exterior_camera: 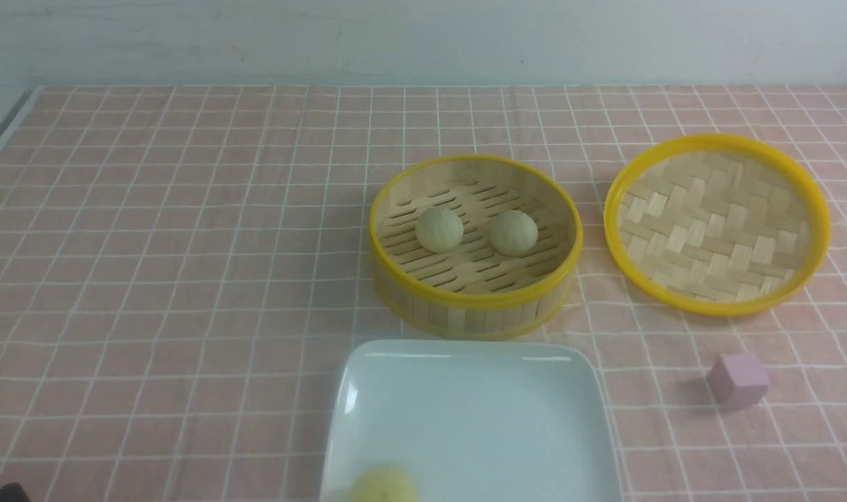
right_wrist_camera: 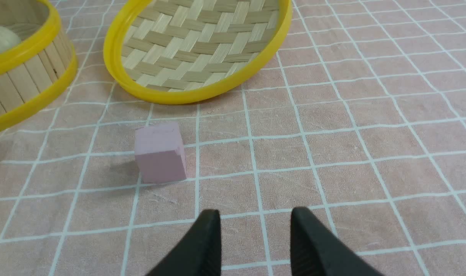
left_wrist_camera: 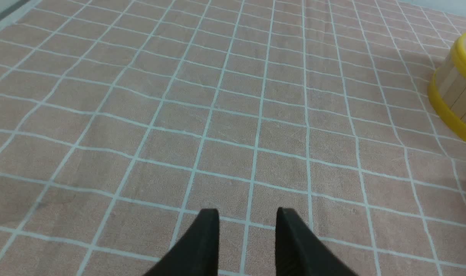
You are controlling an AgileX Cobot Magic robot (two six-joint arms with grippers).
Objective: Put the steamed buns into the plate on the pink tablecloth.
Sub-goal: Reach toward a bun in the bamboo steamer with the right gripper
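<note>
Two pale cream steamed buns (exterior_camera: 439, 229) (exterior_camera: 514, 232) sit side by side in the yellow-rimmed bamboo steamer (exterior_camera: 473, 307). One bun also shows in the right wrist view (right_wrist_camera: 0, 38). The white square plate (exterior_camera: 479, 404) lies on the pink tablecloth (exterior_camera: 172, 279) just in front of the steamer. A blurred yellowish round thing (exterior_camera: 383, 487) lies on the plate's near edge; I cannot tell what it is. My left gripper (left_wrist_camera: 248, 212) is open and empty over bare cloth, left of the steamer (left_wrist_camera: 457, 96). My right gripper (right_wrist_camera: 256, 212) is open and empty, near the pink cube (right_wrist_camera: 160, 152).
The woven bamboo lid (exterior_camera: 716, 223) lies upturned to the right of the steamer. A small pink-purple cube (exterior_camera: 738, 378) sits right of the plate. The cloth's left edge (exterior_camera: 5, 132) runs along the far left.
</note>
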